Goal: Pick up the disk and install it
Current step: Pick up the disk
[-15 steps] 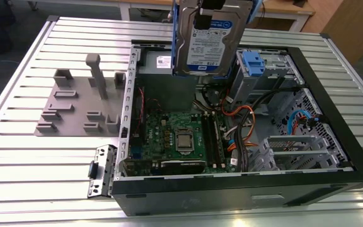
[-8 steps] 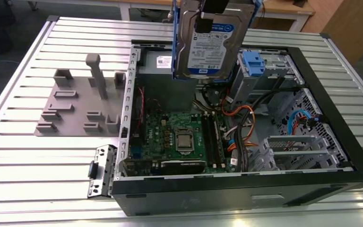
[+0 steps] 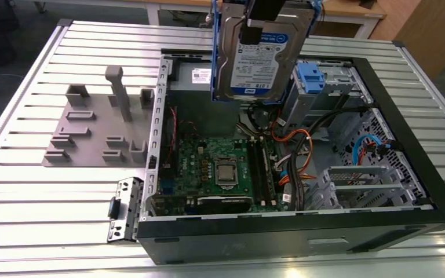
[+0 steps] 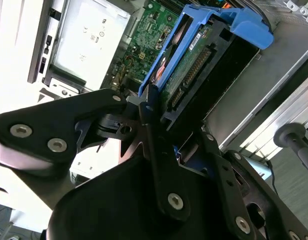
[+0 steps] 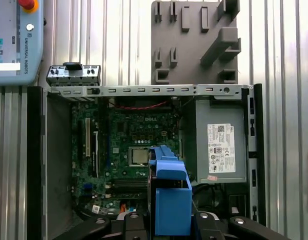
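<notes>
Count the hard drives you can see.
1. The disk is held by the gripper above the open computer case; others may be hidden inside the drive cage.

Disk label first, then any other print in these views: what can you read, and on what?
Label on the disk: white and blue, print too small to read.
White sticker on the power supply: fine print and marks, too small to read.
Motherboard: a maker's mark, nothing else legible.
Pendant: a maker's name along its edge, the rest too small to read.
</notes>
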